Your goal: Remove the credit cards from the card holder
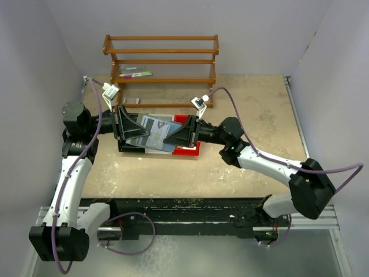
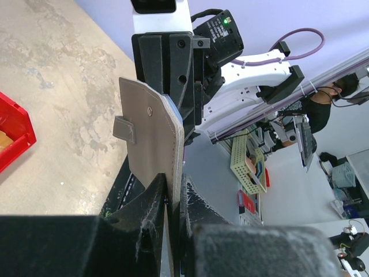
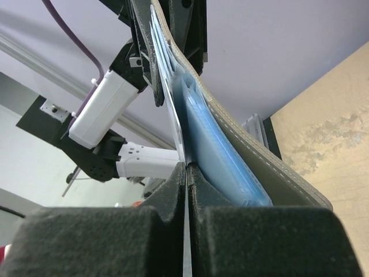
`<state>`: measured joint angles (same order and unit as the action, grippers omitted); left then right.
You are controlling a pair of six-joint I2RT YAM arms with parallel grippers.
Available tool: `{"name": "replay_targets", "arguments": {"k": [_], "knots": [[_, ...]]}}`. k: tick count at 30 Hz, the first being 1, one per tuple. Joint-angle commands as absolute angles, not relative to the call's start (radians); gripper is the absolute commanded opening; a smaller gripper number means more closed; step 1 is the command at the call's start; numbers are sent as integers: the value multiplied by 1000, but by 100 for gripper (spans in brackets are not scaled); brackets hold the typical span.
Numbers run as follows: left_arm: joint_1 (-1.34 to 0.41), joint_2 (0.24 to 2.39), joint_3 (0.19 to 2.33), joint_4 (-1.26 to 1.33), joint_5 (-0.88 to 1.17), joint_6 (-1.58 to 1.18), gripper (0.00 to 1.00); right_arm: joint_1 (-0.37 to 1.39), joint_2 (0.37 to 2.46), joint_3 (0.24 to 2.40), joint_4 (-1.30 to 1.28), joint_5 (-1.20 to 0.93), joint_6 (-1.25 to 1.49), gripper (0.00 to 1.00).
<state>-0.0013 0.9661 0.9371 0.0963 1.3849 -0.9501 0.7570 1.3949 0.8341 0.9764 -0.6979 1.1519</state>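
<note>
The card holder [image 1: 147, 134] hangs open above the table between both grippers. My left gripper [image 1: 137, 131] is shut on one grey panel of the card holder [image 2: 154, 135], whose edge sits between the jaws of the left gripper [image 2: 174, 193]. My right gripper [image 1: 168, 139] comes in from the other side. In the right wrist view the right gripper [image 3: 186, 170] is shut on the thin pale edge of a credit card [image 3: 177, 135]. That card stands out from the blue inner pocket [image 3: 228, 158], next to the grey outer cover [image 3: 277, 170].
A row of bins lies on the table under the holder, with the red bin [image 1: 191, 151] on the right and the black bin [image 1: 128, 148] on the left. A wooden rack [image 1: 161, 57] with pens [image 1: 136, 74] stands at the back. Grey walls close in both sides.
</note>
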Motion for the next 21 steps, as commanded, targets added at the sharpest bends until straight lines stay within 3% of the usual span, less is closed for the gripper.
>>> {"name": "replay_targets", "arguments": {"k": [1,5,8,12,13,15,21], "knots": [[-9,957,981,145,1411,-967,1,749,1374,841,1015,-675,1150,4],[-9,958,981,136,1406,-956,0,749,1400,877,1068,-679,1180,28],[-9,958,986,95,1401,-923,0,749,1416,897,1090,-686,1206,30],[-9,961,998,32,1395,-870,0,749,1438,902,1142,-707,1250,24],[-9,964,1006,4,1392,-845,0,750,1440,902,1146,-710,1254,20],[-9,975,1032,-85,1382,-768,0,746,1437,894,1153,-709,1258,2],[-6,1044,1201,-430,1297,-410,0,680,1377,802,1120,-743,1252,0]]}}
